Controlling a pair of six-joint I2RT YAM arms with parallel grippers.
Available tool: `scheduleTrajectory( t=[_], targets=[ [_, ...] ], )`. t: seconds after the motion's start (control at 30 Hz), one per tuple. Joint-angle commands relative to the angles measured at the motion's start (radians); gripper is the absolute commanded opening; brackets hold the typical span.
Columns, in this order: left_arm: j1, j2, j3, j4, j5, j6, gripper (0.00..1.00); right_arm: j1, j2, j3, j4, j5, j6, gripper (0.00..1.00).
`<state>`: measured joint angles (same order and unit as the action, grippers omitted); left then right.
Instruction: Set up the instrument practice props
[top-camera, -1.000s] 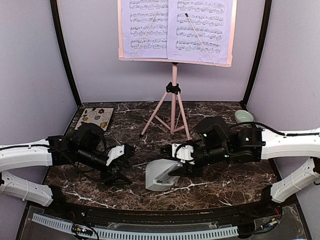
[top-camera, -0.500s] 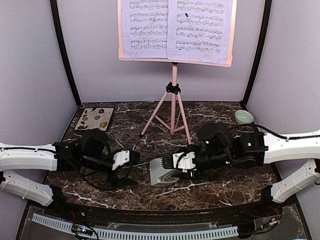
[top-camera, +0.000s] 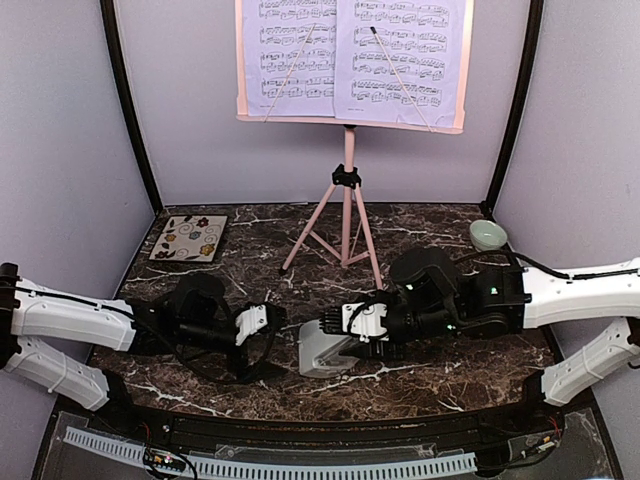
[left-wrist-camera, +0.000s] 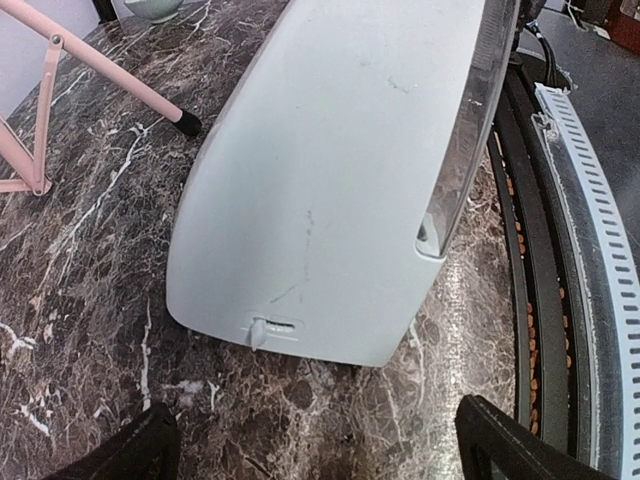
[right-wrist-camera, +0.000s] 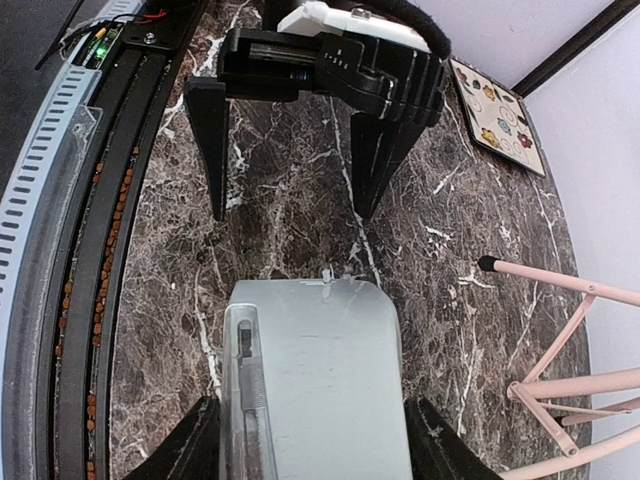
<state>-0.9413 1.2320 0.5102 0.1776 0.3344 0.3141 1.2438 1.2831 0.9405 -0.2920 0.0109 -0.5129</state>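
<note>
White metronome (right-wrist-camera: 320, 340) in right tool (right-wrist-camera: 312, 415)

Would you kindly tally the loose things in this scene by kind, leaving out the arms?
stand: 1
pages: 2
metronome: 1
tile: 1
bowl: 1
Total: 6

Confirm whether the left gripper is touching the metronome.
No, the left gripper sits open short of the metronome, with bare table between them.
</note>
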Motion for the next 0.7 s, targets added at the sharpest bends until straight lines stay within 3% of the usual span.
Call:
scheduleTrajectory(
  t=[0.0,0.17,0.67],
  targets=[
    [-0.012,0.03,-0.035,0.15,0.041,-0.069,0.98,0.009,-0.006,0.058,0.154,0.029,0.039,0.13],
    [-0.031,0.094,-0.03,0.19,0.083,-0.077,0.99,0.01,-0.002,0.058,0.166,0.029,0.061,0.13],
    [-0.068,0.191,-0.015,0.272,0.031,-0.103,0.98,0.01,0.007,0.071,0.159,0.021,0.068,0.13]
  ],
)
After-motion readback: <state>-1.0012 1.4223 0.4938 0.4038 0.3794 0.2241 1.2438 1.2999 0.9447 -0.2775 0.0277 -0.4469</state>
